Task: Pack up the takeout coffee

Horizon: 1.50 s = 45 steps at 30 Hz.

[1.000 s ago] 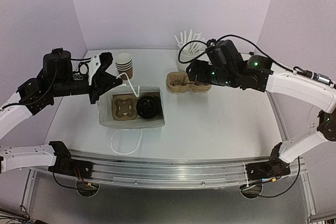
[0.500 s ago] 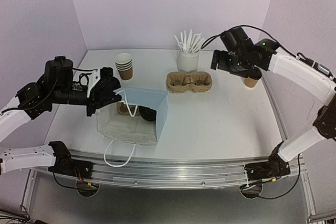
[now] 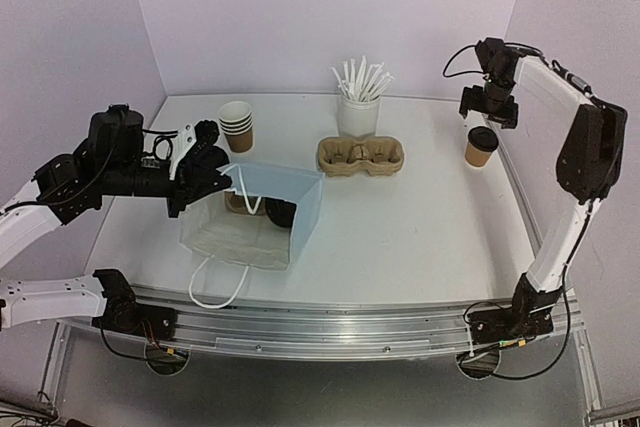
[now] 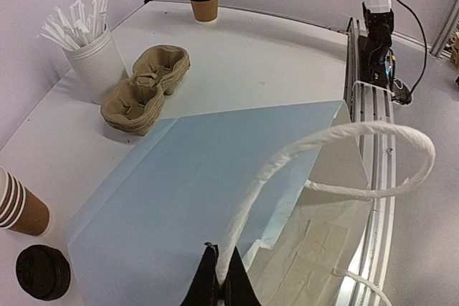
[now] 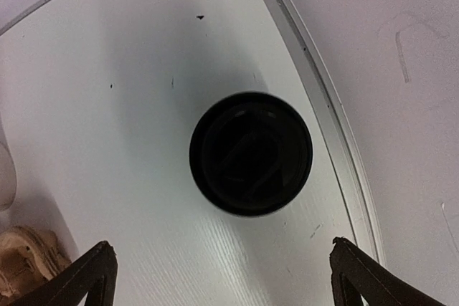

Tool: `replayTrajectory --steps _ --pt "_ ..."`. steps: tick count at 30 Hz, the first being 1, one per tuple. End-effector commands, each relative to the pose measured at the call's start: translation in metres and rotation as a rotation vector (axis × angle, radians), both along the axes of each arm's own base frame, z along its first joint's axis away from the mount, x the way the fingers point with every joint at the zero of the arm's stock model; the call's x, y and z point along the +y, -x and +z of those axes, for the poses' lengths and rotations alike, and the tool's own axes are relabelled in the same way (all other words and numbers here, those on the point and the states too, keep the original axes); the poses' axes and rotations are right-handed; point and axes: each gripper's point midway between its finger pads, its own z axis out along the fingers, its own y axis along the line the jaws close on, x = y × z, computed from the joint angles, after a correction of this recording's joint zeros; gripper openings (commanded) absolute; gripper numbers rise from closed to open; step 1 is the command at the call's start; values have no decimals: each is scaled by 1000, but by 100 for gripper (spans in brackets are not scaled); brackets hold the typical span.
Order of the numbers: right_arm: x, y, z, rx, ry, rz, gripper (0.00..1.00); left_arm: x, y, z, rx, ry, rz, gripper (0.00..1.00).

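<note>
I see the lidded cup (image 3: 481, 146) standing upright, my right gripper (image 3: 490, 113) spread wide above it; my left gripper (image 4: 219, 279) pinches the bag handle (image 4: 315, 147).

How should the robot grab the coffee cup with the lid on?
Probably by its brown side just under the lid, coming straight down from above. The cup stands upright, apart from other things, and the open right gripper hangs over it; the wider lid should stop slipping.
</note>
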Motion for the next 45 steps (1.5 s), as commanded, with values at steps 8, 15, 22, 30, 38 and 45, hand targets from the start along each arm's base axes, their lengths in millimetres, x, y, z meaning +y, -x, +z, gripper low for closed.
replayTrajectory --steps 8,15,22,30,38,45 --pt "-37 -29 -32 171 -3 56 98 -3 -16 20 -19 21 68 0" --pt "-26 -37 -45 180 -83 73 92 -5 -19 18 -19 19 75 0" --pt "-30 -30 -61 227 -61 61 84 -3 -20 19 -23 16 85 0" --pt "-54 -29 -59 224 -31 19 81 -4 -21 20 -23 22 87 0" --pt "-45 -30 -66 231 -88 30 81 -6 -22 22 -33 21 83 0" --pt "-47 -25 -78 262 -107 16 81 -5 -23 23 -32 22 87 0"
